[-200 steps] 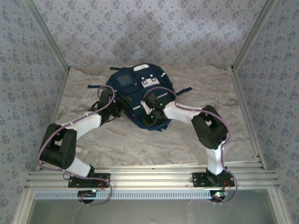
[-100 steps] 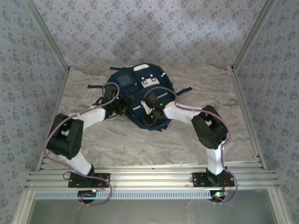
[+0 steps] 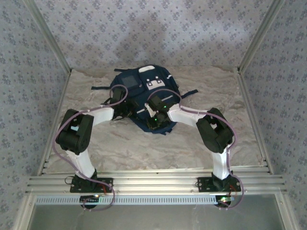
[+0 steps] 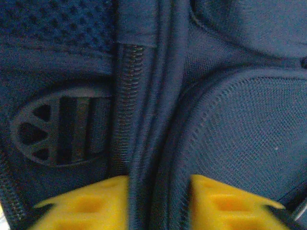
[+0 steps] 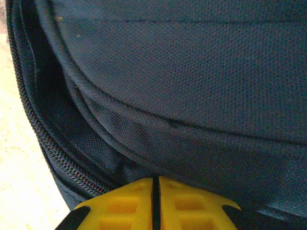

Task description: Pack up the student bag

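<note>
My left gripper point(image 4: 157, 191) pinches a seam of the bag point(image 3: 140, 93); my right gripper point(image 5: 156, 186), fingers pressed together, sits at its near edge.

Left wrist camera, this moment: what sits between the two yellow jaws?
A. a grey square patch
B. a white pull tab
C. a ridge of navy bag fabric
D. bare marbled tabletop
C: a piped navy ridge of the student bag runs down between the yellow jaws of the left gripper and fills the gap, with the zipper just beside it.
</note>
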